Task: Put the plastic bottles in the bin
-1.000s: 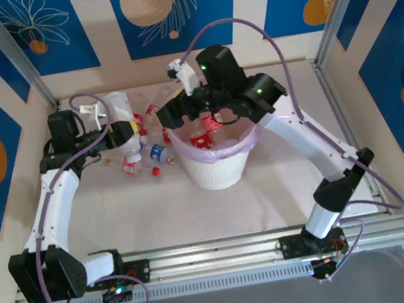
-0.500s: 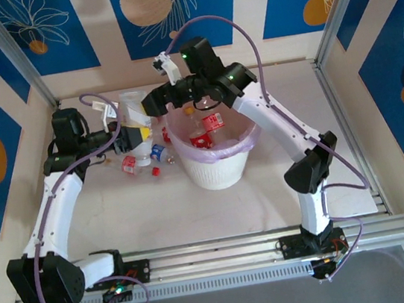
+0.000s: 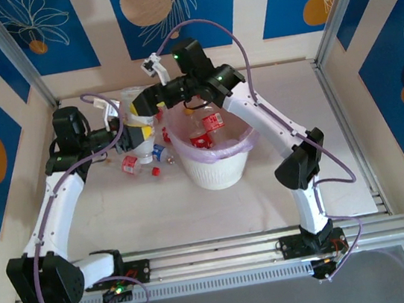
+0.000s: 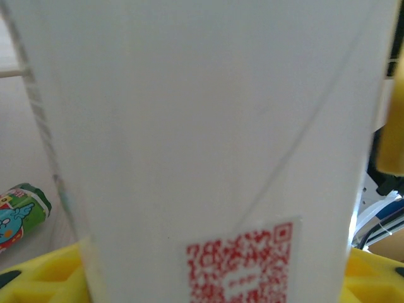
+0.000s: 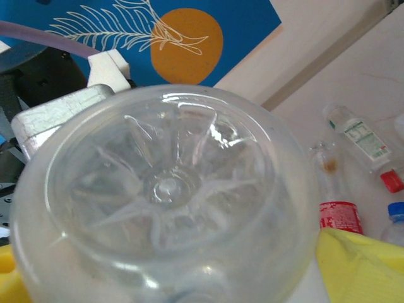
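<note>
While left jaws pinched the clear bottle (image 5: pixel 164 189) and right jaws gaped round its base, a mistimed release could've dropped it, imo.

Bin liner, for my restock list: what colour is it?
The liner is translucent light purple; top external view shows it best.

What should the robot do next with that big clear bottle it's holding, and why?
Probably close the right gripper on the big clear bottle: the left gripper holds it beside the bin, and the right's yellow fingers flank its base.
</note>
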Motion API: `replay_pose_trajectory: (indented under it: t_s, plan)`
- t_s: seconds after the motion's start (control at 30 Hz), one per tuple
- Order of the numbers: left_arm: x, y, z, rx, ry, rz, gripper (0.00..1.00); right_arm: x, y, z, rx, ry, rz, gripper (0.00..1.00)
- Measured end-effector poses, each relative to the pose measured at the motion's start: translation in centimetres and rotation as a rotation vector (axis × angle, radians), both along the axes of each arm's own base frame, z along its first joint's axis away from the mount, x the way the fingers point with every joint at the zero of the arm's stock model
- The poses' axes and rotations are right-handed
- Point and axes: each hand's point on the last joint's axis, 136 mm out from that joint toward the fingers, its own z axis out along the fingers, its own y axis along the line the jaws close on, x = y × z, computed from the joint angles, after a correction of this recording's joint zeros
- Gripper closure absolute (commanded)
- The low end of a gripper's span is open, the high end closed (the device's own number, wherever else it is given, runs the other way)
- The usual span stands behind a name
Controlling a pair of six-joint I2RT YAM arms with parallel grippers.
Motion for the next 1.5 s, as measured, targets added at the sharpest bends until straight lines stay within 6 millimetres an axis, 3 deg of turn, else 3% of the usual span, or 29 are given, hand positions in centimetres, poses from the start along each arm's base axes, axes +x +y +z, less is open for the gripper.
replay_pose_trajectory:
  t_s: [0.23, 0.4, 0.6, 0.9, 1.1, 1.2, 1.33, 1.5]
  plan:
    - [0.1, -0.4, -0.1, -0.013, -0.001, -0.015, 0.97, -0.4, 0.3, 0.5, 0.018, 0.0, 0.017, 0.26]
    - [0.1, -0.5, 0.1, -0.017, -0.006, -0.02, 0.48, -0.3, 0.2, 0.5, 0.019, -0.004, 0.016, 0.28]
    - [0.1, -0.5, 0.0, -0.01, -0.018, -0.023, 0.02, -0.2, 0.3, 0.6, 0.019, -0.016, 0.012, 0.33]
    - [-0.6, -0.2, -0.5, 0.017, -0.03, 0.01, 0.0, 1.4, 0.0, 1.1, 0.022, -0.062, -0.06, 0.35]
    - [-2.3, 0.6, 1.1, 0.047, -0.106, 0.076, 0.0, 1.1, -1.3, 3.7, 0.046, -0.104, -0.073, 0.35]
    - [-4.0, 1.0, 2.6, 0.051, -0.156, 0.107, 0.0, 1.5, -3.5, 6.0, 0.06, -0.162, -0.13, 0.35]
    - [-5.9, 1.4, 4.3, 0.04, -0.219, 0.125, 0.0, 3.0, -8.4, 10.1, 0.087, -0.264, -0.262, 0.35]
    - [-5.2, 1.4, 4.3, 0.012, -0.192, 0.146, 0.0, 3.4, -14.3, 14.0, 0.094, -0.365, -0.404, 0.35]
